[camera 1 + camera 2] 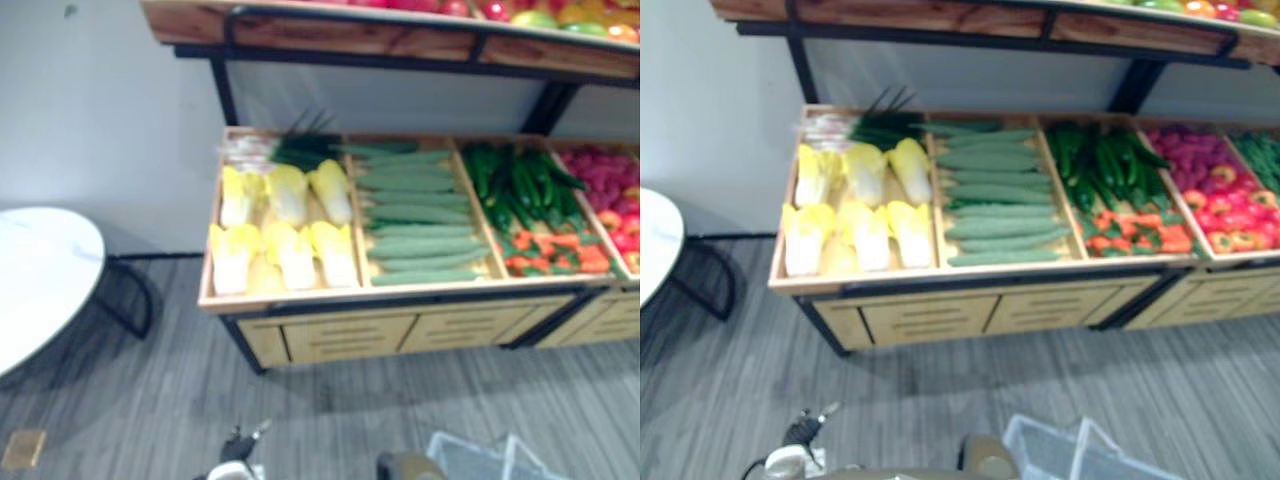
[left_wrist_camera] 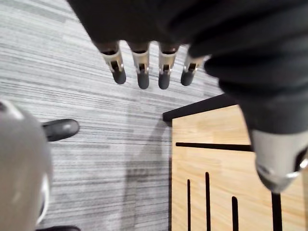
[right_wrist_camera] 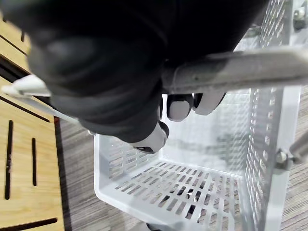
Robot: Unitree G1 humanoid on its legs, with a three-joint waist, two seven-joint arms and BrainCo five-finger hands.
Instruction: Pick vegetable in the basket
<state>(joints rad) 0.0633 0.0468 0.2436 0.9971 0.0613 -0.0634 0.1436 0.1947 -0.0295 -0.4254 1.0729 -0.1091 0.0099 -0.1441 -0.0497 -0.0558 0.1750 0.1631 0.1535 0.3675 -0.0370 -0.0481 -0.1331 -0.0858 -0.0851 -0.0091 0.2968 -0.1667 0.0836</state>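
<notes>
A wooden display stand (image 1: 300, 300) holds vegetables in compartments: yellow-white cabbages (image 1: 285, 240), long pale green cucumbers (image 1: 415, 215), dark green cucumbers over carrots (image 1: 525, 190), and red and pink produce (image 1: 1225, 190). A white plastic basket (image 3: 168, 192) hangs low in front of the stand, empty, with its rim (image 1: 1080, 450) at the bottom of the eye views. My right hand (image 3: 180, 106) is curled round the basket's grey handle (image 3: 240, 70). My left hand (image 2: 143, 67) hangs beside the stand's wooden front with straight fingers and holds nothing.
A round white table (image 1: 40, 270) on a black frame stands to the left of the stand. An upper shelf (image 1: 400, 35) with fruit overhangs the back of the compartments. Grey striped floor (image 1: 150, 400) lies between me and the stand.
</notes>
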